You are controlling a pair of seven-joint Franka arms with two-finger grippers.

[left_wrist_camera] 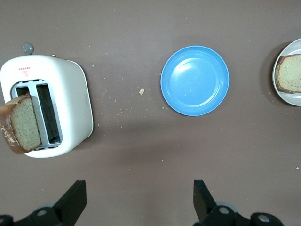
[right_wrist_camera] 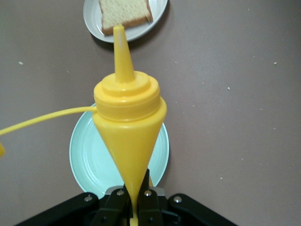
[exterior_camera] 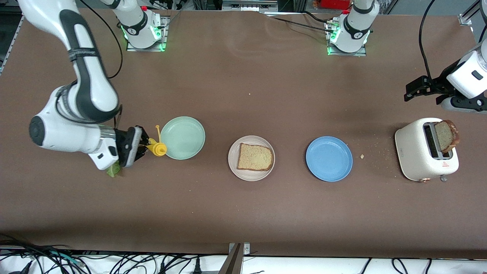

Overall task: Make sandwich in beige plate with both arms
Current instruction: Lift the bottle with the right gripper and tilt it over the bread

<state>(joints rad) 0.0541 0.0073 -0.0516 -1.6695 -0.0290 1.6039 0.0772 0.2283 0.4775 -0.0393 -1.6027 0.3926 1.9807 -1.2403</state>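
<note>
The beige plate [exterior_camera: 233, 164] sits mid-table with one bread slice [exterior_camera: 255, 157] on it; both also show in the right wrist view, plate [right_wrist_camera: 91, 22] and slice [right_wrist_camera: 124, 12]. A second slice [exterior_camera: 447, 136] sticks out of the white toaster [exterior_camera: 412, 152]. A bit of green lettuce [exterior_camera: 113, 170] shows under the right wrist, mostly hidden. My right gripper [exterior_camera: 142, 146] [right_wrist_camera: 136, 197] is shut on a yellow squeeze bottle [exterior_camera: 157, 148] [right_wrist_camera: 128, 122] at the mint-green plate's rim. My left gripper [exterior_camera: 422, 97] [left_wrist_camera: 138, 202] is open and empty, over bare table beside the toaster.
The mint-green plate [exterior_camera: 182, 137] lies toward the right arm's end and the blue plate [exterior_camera: 329, 158] between the beige plate and the toaster; both are empty. Crumbs lie between the blue plate and the toaster. The toaster [left_wrist_camera: 70, 103] and blue plate [left_wrist_camera: 195, 80] show in the left wrist view.
</note>
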